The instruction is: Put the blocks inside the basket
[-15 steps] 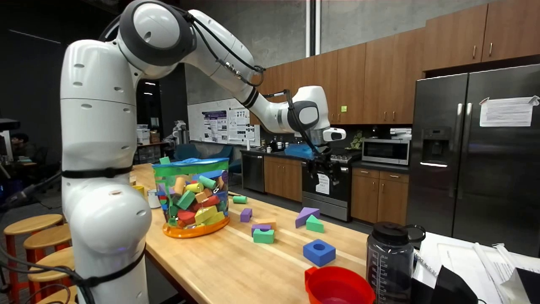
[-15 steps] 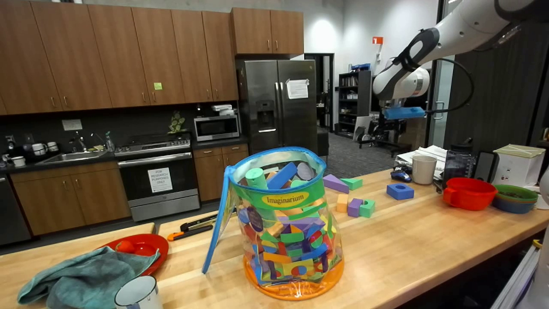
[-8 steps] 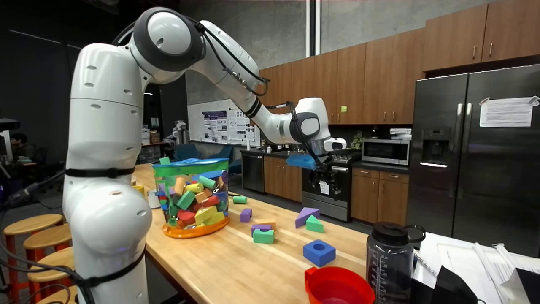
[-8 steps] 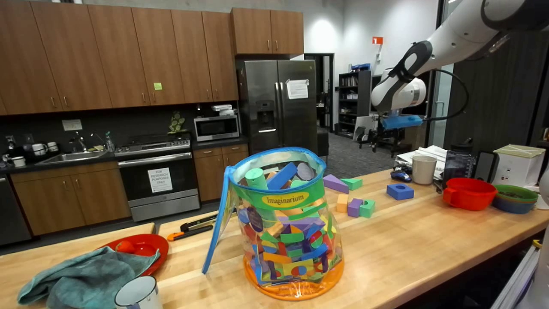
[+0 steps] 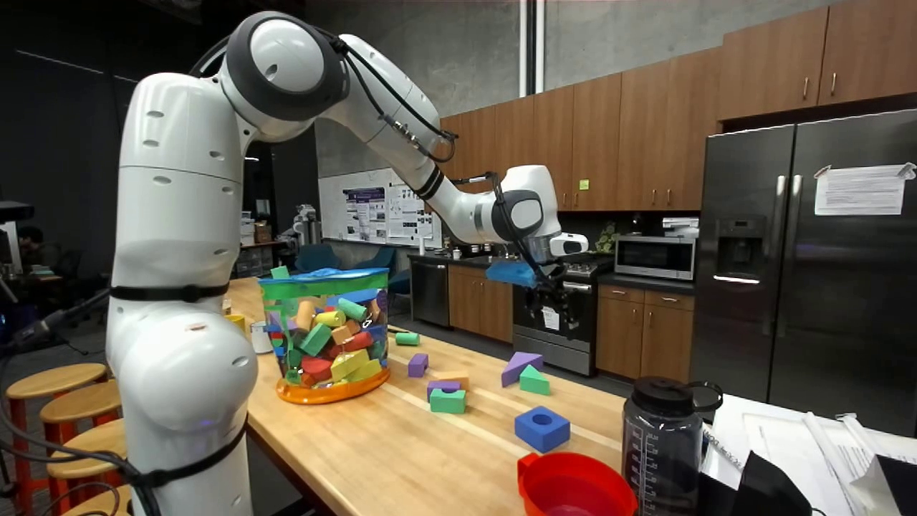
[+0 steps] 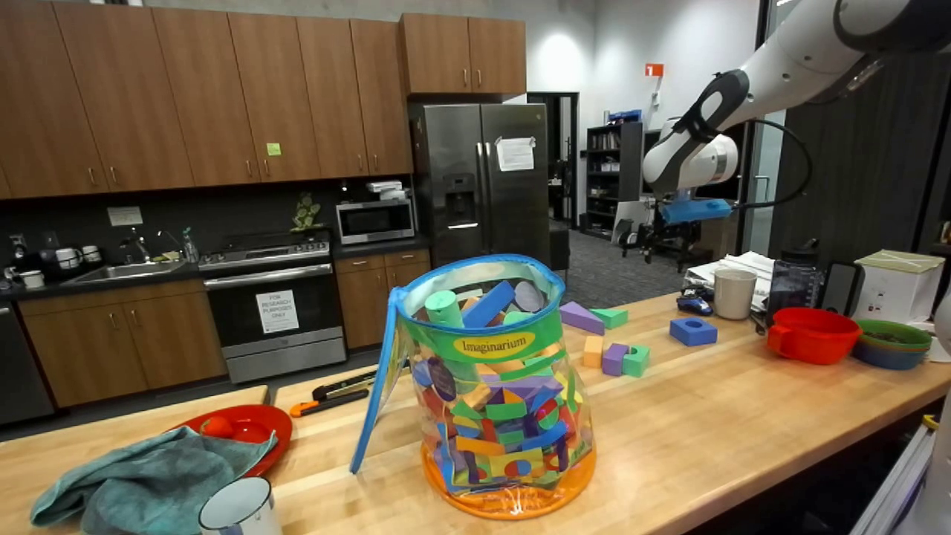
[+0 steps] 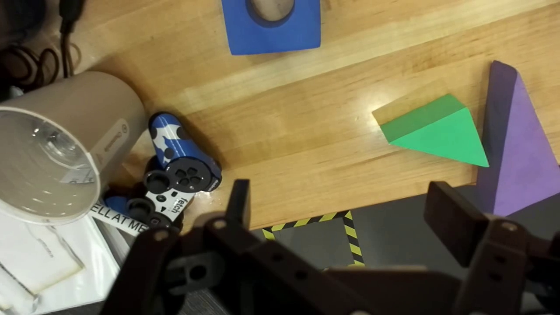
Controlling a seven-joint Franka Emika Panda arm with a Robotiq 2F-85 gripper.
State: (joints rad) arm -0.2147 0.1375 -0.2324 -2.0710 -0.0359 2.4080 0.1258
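The see-through basket point(image 5: 315, 289) with blue rim and orange base stands on the table, full of coloured blocks; it also shows in an exterior view point(image 6: 550, 331). Loose on the table lie a blue block with a hole point(image 5: 542, 428), a green triangle point(image 5: 534, 381), a purple triangle point(image 5: 521, 368), a green arch point(image 5: 448, 403), an orange block point(image 6: 592, 351), small purple blocks point(image 5: 418, 365) and a green cylinder point(image 5: 407, 338). My gripper point(image 7: 339, 197) is open and empty, high above the table's far edge. In the wrist view the blue block point(image 7: 275, 37), green triangle point(image 7: 437, 131) and purple triangle point(image 7: 520, 148) lie ahead of the fingers.
A red bowl point(image 6: 813, 336), a mug point(image 6: 734, 293), a game controller point(image 7: 183, 170) and a dark bottle point(image 5: 663, 444) stand near the blue block. A red plate point(image 6: 256, 431), a cloth point(image 6: 148, 483) and a cutter point(image 6: 330, 401) lie beyond the basket.
My gripper has come down somewhat over the first half second, then stayed still. The blocks and basket have not moved.
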